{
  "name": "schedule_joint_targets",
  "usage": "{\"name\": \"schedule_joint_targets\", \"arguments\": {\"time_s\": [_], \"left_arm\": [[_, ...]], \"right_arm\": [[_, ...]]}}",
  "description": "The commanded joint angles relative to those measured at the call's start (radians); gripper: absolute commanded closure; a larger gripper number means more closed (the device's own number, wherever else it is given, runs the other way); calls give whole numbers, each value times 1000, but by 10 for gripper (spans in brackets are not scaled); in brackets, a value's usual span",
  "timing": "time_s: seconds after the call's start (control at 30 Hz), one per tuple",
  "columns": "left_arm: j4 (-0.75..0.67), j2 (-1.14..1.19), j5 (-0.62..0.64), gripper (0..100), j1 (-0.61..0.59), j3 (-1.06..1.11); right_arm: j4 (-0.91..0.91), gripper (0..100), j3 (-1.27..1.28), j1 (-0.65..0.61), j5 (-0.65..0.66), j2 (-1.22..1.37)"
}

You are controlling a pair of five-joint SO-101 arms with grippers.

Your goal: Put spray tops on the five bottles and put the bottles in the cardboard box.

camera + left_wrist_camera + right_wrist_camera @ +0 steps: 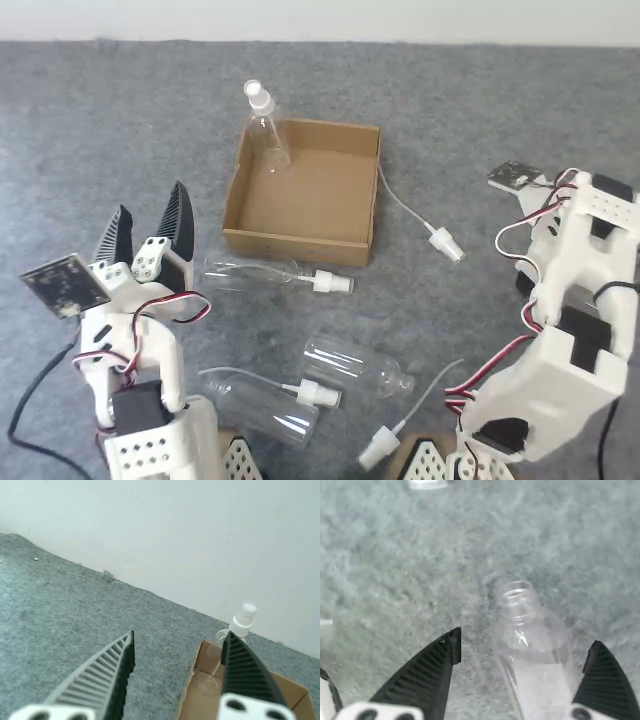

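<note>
Within the wide-spread right pincer, an uncapped bottle is seen on the carpet, unclamped. Beyond the left pincer, likewise spread, a capped bottle is shown upright inside the cardboard box

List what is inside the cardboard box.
One clear plastic bottle with a white spray top stands in the brown cardboard box, far corner; its near wall hides some floor.

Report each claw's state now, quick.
Left claw: open, holding nothing.
Right claw: open, empty, with an uncapped bottle in front of it.
</note>
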Motion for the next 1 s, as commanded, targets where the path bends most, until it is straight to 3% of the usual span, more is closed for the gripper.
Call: {"name": "schedule_joint_targets", "arguments": {"time_s": [0.0,0.13,0.97], "left_arm": [[-31,-15,-8,739,3,-8],[-31,-15,-8,739,3,-8],[-31,-15,-8,739,3,-8]], "right_arm": [[16,679,-58,16,117,-19],[-8,679,-58,44,180,-19],[-108,695,-58,84,229,50]]}}
